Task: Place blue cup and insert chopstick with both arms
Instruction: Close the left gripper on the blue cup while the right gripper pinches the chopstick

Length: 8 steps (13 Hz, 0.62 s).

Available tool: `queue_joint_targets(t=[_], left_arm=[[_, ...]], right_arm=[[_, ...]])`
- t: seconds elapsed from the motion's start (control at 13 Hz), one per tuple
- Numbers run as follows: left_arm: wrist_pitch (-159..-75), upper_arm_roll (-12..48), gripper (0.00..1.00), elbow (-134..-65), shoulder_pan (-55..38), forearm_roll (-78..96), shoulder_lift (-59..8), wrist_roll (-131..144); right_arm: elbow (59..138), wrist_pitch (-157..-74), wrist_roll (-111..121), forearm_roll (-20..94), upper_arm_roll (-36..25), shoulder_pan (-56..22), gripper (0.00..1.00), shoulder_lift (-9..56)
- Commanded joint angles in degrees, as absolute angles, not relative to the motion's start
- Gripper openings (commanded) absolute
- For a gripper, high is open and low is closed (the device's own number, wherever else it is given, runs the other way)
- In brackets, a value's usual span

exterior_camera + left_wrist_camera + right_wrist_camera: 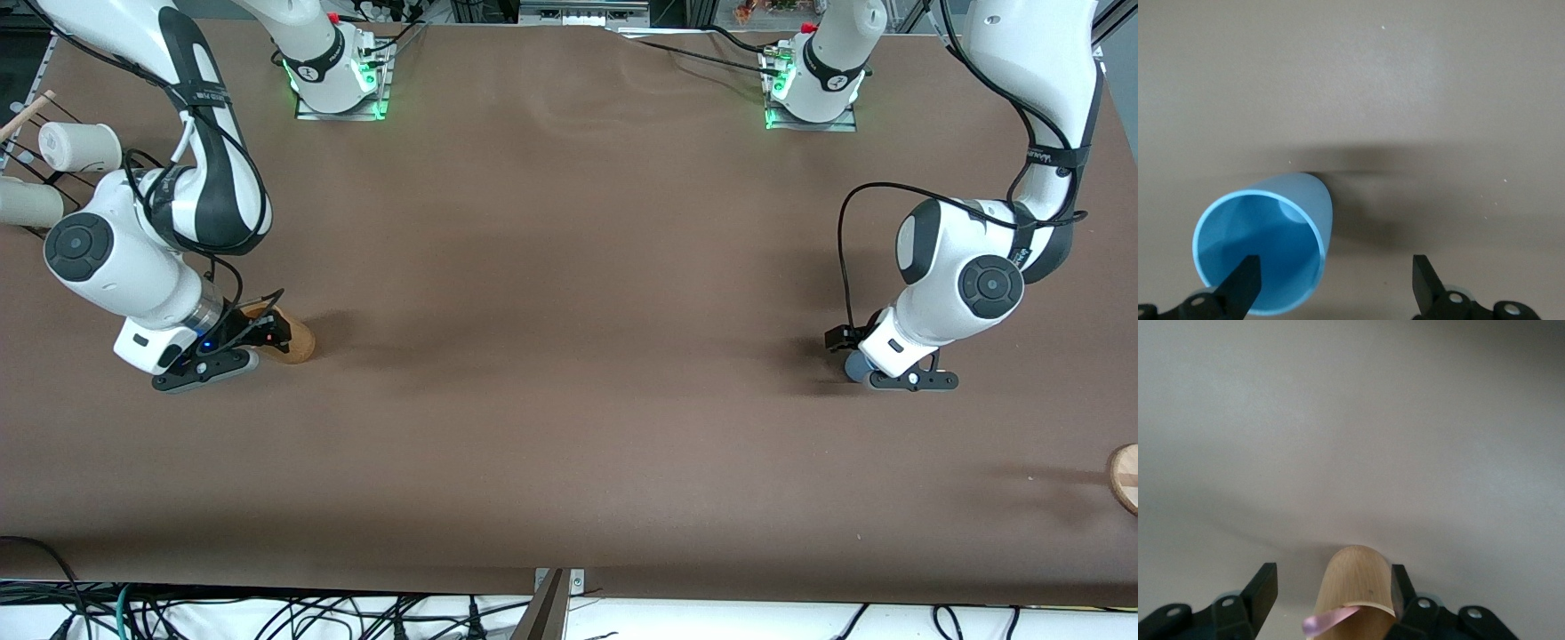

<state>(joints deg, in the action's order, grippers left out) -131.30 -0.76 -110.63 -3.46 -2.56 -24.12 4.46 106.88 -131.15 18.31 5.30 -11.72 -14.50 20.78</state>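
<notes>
At about 3 o'clock on the brown table, read as a clock face from the front camera with 12 at the robots' bases, the blue cup is standing on the tabletop under the left gripper. That gripper's fingers are standing wide apart: 1 finger is showing against the cup's open mouth, the other is hanging outside the wall, and neither is pressing on the cup. In the front view only a sliver of the cup is showing beneath the wrist. At about 9 o'clock the right gripper is raised above the tan wooden cup, its fingers spread, 1 showing against the wood and the other apart from it, so nothing is being squeezed. The chopstick is showing as a pink strip at that wooden cup's mouth, just under the right wrist camera. Whether the wooden cup is lying down or only leaning is hard to tell. By my judgement the task is barely starting: 0 of its 2 parts are done. The blue cup is not yet gripped or placed, and the chopstick is well apart from it. Both grasps, the placing of the cup and the insertion are all remaining.
</notes>
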Motion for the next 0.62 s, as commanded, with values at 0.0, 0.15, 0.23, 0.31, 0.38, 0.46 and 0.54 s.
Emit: queue_joint_targets(t=[0.0, 0.15, 0.23, 0.31, 0.38, 0.46, 0.54], left_arm=[[-137.1, -0.5, 1.0, -111.9, -2.9, -4.2, -26.2, 4.4], [-139.0, -0.5, 0.85, -111.7, -3.0, -4.1, -27.5, 4.6], [-139.0, -0.5, 0.46, -111.8, -2.9, -4.1, -27.5, 4.7], [-138.9, -0.5, 0.15, -111.8, -2.9, -4.1, -27.6, 4.6], [-138.5, -0.5, 0.0, -111.9, -2.8, -4.2, -27.4, 4.5], [-138.2, -0.5, 0.0, -111.8, -2.0, -4.2, -27.2, 4.5], [-136.9, -0.5, 0.0, -111.3, -2.0, -4.3, -26.8, 4.6]], right_arm=[[109.8, -131.8, 19.6, 6.4, -11.5, -14.2, 0.76, 19.0], [111.4, -131.7, 19.6, 6.4, -11.5, -14.2, 0.76, 18.1], [111.8, -131.7, 19.6, 6.4, -11.5, -14.2, 0.72, 17.9], [111.8, -131.7, 19.6, 6.4, -11.6, -14.2, 0.69, 17.9], [111.8, -131.6, 19.9, 6.4, -11.6, -14.2, 0.64, 17.8], [111.8, -131.6, 20.4, 6.4, -11.6, -14.2, 0.59, 17.8], [111.8, -131.6, 20.8, 6.4, -11.7, -14.2, 0.53, 17.9]])
